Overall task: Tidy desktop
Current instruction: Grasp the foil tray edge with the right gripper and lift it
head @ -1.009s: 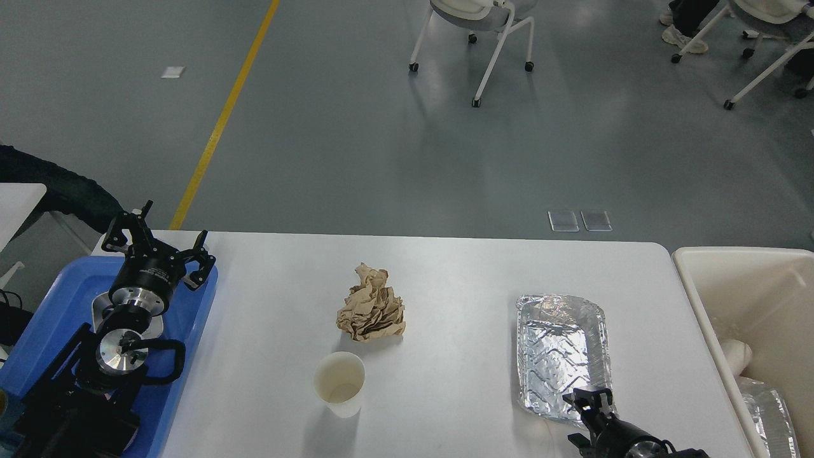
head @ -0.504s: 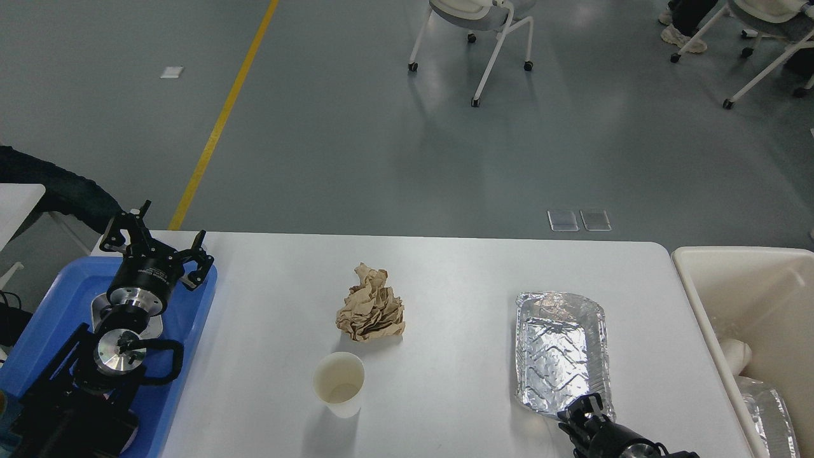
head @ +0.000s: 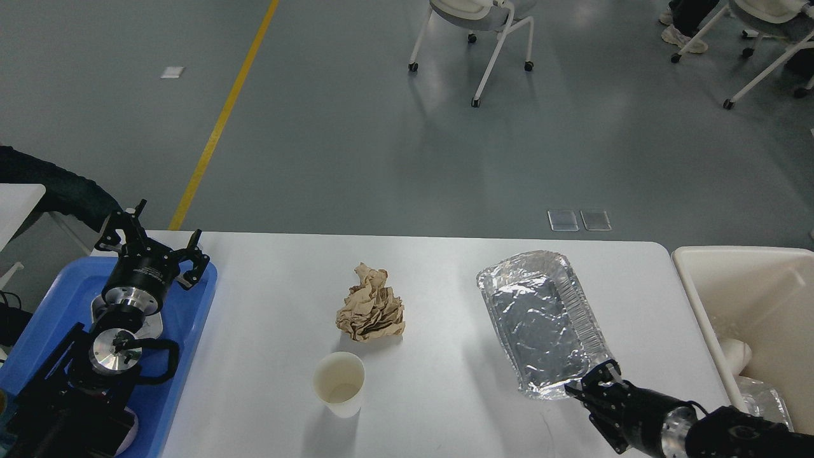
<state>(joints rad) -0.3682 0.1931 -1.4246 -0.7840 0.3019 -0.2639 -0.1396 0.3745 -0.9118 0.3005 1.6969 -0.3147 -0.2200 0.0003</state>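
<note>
At far left, the left gripper (head: pixel 152 245) hangs above a glossy blue plastic tray (head: pixel 194 305), its two black fingers spread wide and holding nothing. The tray sits at the left end of the desktop (head: pixel 445 394), a smooth white rectangular top with rounded corners that fills the lower half of the head view. Near the desktop's middle lies a crumpled ball of brown paper (head: pixel 371 311), sharply creased, and just in front of it stands an upright cream paper cup (head: pixel 339 383), open at the top. Further right, a shiny rectangular foil tray (head: pixel 540 321) with a ribbed rim sits tilted, its long side skewed to the table edge. The right gripper (head: pixel 594 385) pinches the foil tray's near corner between its closed black fingers. Beyond the desktop's right edge stands a cream-coloured bin (head: pixel 699 299) with smooth walls.
</note>
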